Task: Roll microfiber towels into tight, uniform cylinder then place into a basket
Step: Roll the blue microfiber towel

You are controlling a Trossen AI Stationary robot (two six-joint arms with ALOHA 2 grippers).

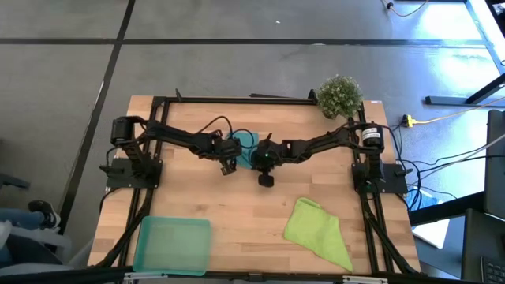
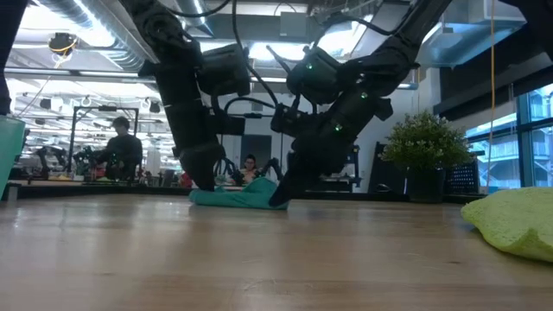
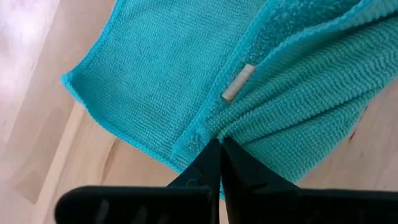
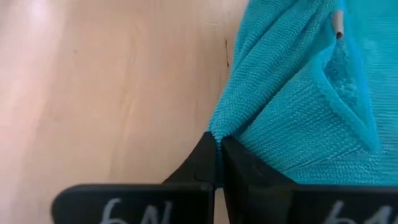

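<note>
Both claws are pinching edges of the soft teal microfiber towel [image 1: 246, 143] mid-counter: left claw [image 3: 219, 144] and right claw [image 4: 217, 142], each clamped on a thin fold. Risk: fabric slipping free, producing a loose, uneven roll.

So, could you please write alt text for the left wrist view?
The left gripper, fingers shut, pinches a bunched fold of the teal microfiber towel, which lies partly folded on the light wooden table. A small tan tag shows at one fold.
</note>
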